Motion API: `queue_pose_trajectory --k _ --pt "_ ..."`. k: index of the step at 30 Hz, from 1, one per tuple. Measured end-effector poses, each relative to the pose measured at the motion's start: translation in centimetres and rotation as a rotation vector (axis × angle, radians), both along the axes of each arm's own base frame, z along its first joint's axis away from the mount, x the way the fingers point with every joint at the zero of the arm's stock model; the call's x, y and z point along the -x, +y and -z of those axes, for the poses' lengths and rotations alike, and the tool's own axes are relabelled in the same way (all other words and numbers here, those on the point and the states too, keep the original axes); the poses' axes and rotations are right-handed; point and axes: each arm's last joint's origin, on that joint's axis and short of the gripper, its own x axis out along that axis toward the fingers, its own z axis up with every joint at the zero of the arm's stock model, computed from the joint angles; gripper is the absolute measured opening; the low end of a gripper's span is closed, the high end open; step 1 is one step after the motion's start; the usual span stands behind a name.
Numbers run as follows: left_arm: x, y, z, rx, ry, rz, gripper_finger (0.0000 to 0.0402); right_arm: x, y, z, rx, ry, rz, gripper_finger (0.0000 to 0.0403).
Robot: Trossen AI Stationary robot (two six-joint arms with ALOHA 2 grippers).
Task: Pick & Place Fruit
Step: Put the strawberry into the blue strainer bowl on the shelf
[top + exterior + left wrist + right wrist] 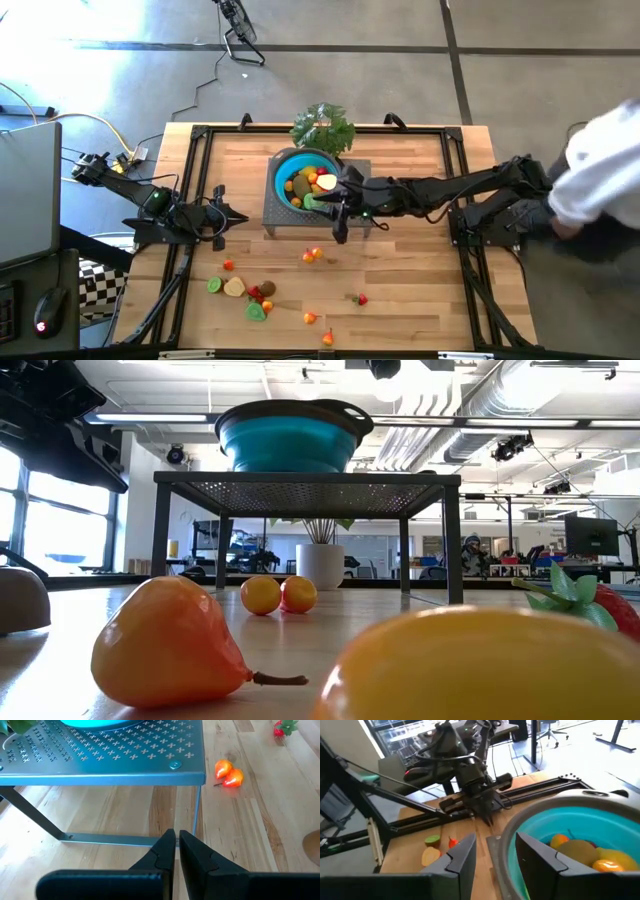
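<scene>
Wooden bench (420, 290) from left to right: your left pincer (232, 216) waits, pressed together, beside the metal stand (280, 215). Loose fruit (240, 290) lies scattered along the near side, more already in the blue bowl (285, 165) on the stand. Your right pincer (495, 852) hangs at the bowl's rim, fingers (462, 855) apart with nothing between them. Judging from this, a drop is done; lift clear of the rim before swinging toward the nearest pair of fruit (313, 256), so you don't nudge the bowl. Only the right wrist view shows the empty gap; the overhead hides it. The low view shows how high the bowl sits above the bench.
</scene>
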Motion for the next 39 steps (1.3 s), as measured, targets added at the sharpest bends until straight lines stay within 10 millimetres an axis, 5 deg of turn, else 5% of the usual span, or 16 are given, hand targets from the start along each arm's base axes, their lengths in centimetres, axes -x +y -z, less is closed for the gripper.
queue_pose_trajectory --k 39 --pt "0.0 0.0 0.0 0.000 0.000 0.000 0.0022 2.2 8.4 0.0 0.001 0.002 -0.249 0.0128"
